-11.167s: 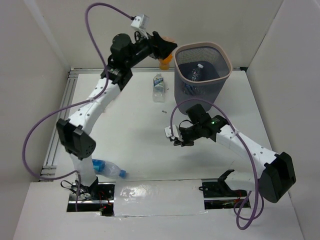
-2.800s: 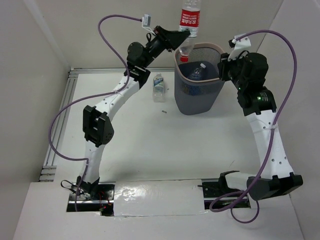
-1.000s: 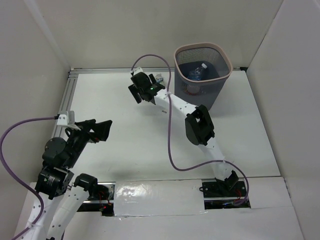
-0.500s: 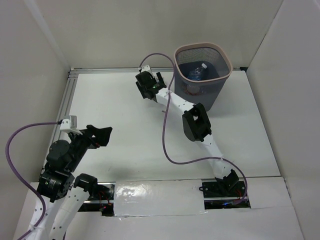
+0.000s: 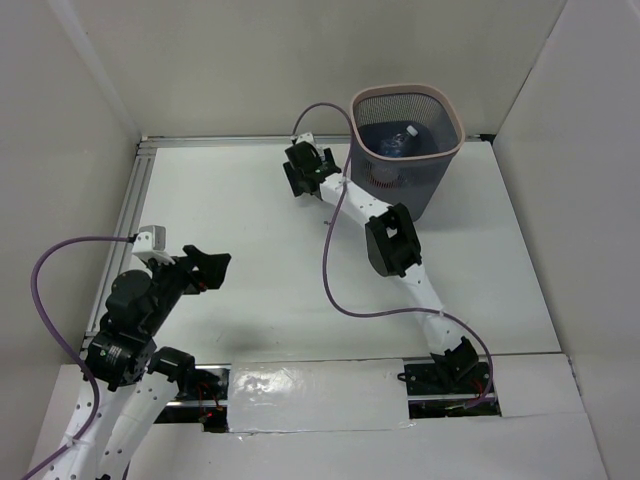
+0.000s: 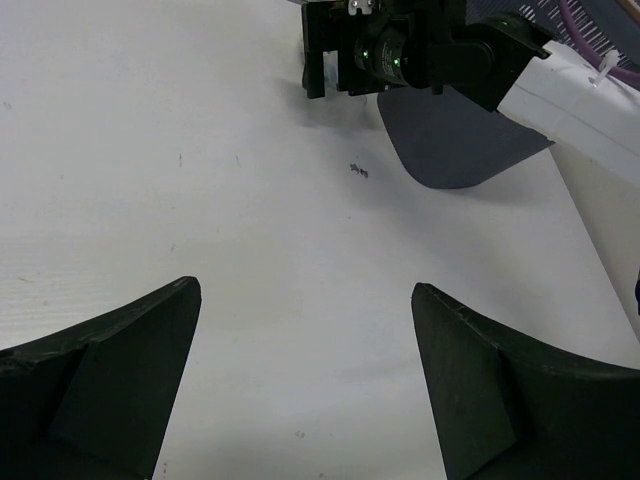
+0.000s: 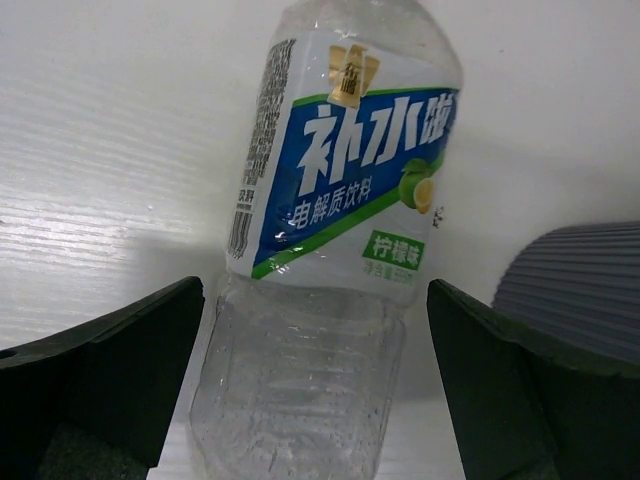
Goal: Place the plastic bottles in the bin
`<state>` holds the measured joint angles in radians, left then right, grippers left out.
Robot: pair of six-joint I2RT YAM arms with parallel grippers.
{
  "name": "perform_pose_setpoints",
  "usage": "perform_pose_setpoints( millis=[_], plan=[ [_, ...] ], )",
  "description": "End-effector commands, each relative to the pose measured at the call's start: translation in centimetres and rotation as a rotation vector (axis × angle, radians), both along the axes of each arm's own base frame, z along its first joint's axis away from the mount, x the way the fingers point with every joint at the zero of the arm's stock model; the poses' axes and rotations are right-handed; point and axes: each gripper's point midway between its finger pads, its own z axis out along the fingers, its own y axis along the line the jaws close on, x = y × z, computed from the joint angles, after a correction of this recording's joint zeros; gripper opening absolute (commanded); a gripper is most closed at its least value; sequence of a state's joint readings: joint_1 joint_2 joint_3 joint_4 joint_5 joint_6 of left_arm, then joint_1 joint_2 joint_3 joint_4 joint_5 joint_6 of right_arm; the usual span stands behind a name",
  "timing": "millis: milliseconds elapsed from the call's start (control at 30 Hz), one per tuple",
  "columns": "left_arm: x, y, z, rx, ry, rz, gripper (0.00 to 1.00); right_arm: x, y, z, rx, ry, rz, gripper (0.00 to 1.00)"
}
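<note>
A clear plastic bottle point(image 7: 330, 240) with a blue label lies on the white table, its base toward the camera. My right gripper point(image 7: 315, 285) is open, one finger on each side of the bottle's lower body, not pressing it. In the top view the right gripper point(image 5: 301, 176) sits just left of the bin point(image 5: 456, 120) and covers that bottle. The bin is a dark mesh basket with a pale pink rim, and a clear bottle point(image 5: 395, 146) lies inside it. My left gripper point(image 5: 216, 266) hovers open over bare table at the near left, with nothing between its fingers point(image 6: 110, 380).
The bin's grey wall point(image 7: 585, 290) stands close on the right of the right gripper. A metal rail point(image 5: 125, 215) runs along the table's left edge. White walls enclose the table. The right arm's wrist point(image 6: 410, 50) shows at the top of the left wrist view.
My right gripper has moved toward the far side of the table and now straddles the bottle on the table. The left arm has moved well away from the bin, its gripper still open.
</note>
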<state>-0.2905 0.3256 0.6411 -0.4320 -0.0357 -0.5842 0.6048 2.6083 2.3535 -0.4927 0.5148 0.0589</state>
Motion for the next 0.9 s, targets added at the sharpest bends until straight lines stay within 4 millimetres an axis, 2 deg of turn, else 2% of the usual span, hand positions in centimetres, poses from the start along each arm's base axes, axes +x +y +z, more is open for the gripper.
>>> perform_pose_setpoints(
  millis=[0,100,167,267,300,367,400,467,500,567,600,633,667,700,733,800,833,867],
  plan=[
    [0.4,-0.3,1.6,-0.033,-0.053,-0.008,0.99,0.6,0.6,-0.2,0.099,0.033,0.017,0.99],
    [0.3,-0.3,1.8,-0.033,-0.053,-0.008,0.99,0.2,1.2,-1.1,0.114,0.068,0.048,0.93],
    [0.2,-0.1,1.7,-0.031,-0.052,0.001,0.99,-0.1,1.6,-1.1,0.124,0.082,0.078,0.83],
    [0.1,0.1,1.9,-0.041,-0.058,0.011,0.99,-2.0,3.6,-0.6,0.144,0.11,0.195,0.68],
    [0.1,0.0,1.5,-0.038,-0.05,0.011,0.99,-2.8,3.5,-0.6,0.138,0.13,0.22,0.63],
    [0.3,0.0,1.3,-0.046,-0.046,0.013,0.99,-4.4,6.0,0.5,0.141,0.107,0.334,0.55],
    [0.3,0.0,1.5,-0.05,-0.056,0.013,0.99,-5.5,6.3,1.3,0.128,0.104,0.369,0.48],
    [0.2,0.0,1.9,-0.055,-0.073,0.012,0.99,-7.3,8.4,2.9,0.096,0.075,0.479,0.42],
    [0.2,0.0,1.9,-0.055,-0.074,0.012,0.99,-8.3,8.9,4.8,0.101,0.06,0.526,0.36],
    [0.2,-0.2,2.0,-0.06,-0.086,0.003,0.99,-10.3,11.2,7.7,0.136,0.037,0.674,0.33],
    [0.3,-0.2,2.4,-0.064,-0.099,0.003,0.99,-11.2,11.5,10.6,0.162,0.012,0.73,0.33],
    [0.0,-0.3,2.9,-0.071,-0.121,-0.007,0.99,-12.0,11.8,12.3,0.179,0.007,0.781,0.31],
    [0.1,-0.5,2.9,-0.075,-0.129,-0.017,0.99,-13.0,12.6,14.2,0.21,-0.009,0.857,0.24],
    [0.0,-0.5,3.4,-0.081,-0.151,-0.018,0.99,-13.5,12.9,16.3,0.229,-0.035,0.894,0.22],
    [-0.2,-0.6,3.9,-0.088,-0.17,-0.027,0.99,-14.1,13.2,20.7,0.266,-0.105,0.928,0.2],
    [-0.2,-0.8,3.8,-0.09,-0.176,-0.038,0.99,-14.1,12.4,25.1,0.312,-0.176,0.96,0.13],
    [-0.2,-1.0,4.0,-0.093,-0.184,-0.048,0.99,-14.6,11.5,29.0,0.341,-0.242,0.964,0.13],
    [-0.2,-1.0,4.0,-0.093,-0.184,-0.048,0.99,-14.6,10.8,31.1,0.357,-0.286,0.955,0.13]
  ],
)
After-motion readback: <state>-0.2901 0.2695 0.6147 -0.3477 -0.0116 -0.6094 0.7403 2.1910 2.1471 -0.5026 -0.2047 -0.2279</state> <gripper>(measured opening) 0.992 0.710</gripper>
